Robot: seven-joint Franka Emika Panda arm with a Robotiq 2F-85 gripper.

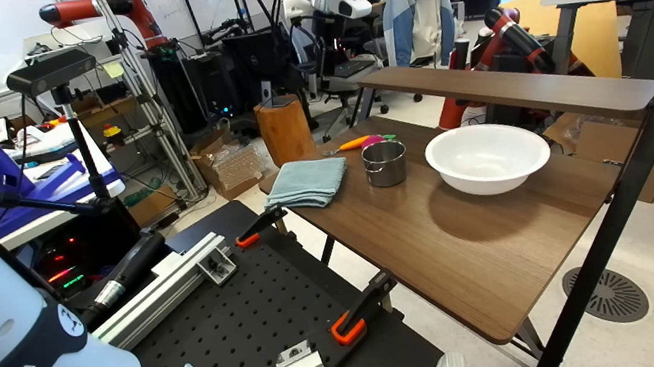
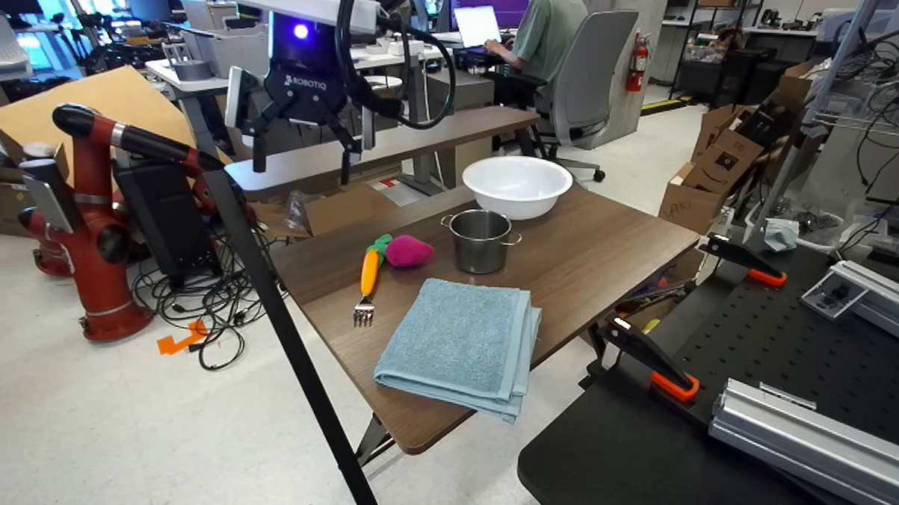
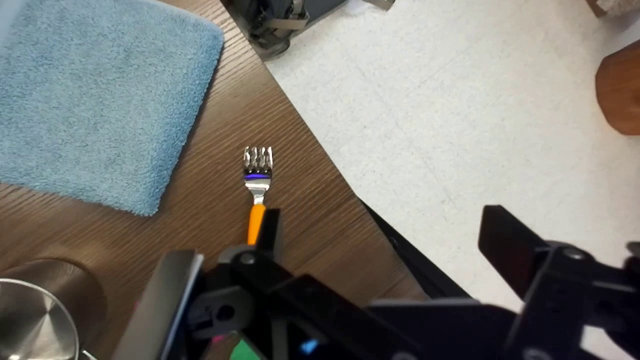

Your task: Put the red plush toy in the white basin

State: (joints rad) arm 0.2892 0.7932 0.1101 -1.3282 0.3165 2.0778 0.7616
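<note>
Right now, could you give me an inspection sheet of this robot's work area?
Surface: brown wood-grain table with a raised shelf along one side.
Job's things: small pinkish-red plush toy with green top, lying outside the wide round white bowl.
Clutter: grey metal pot, orange-handled metal fork, folded light-blue towel.
Fingers: black fingers spread apart, holding nothing.
Cables: thick black cable near the fingers; tangled black cables on the pale floor.
Surroundings: red robot arm; person in green shirt seated at a laptop.

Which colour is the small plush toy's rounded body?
The small plush toy's rounded body is magenta, clearest in an exterior view.
</note>
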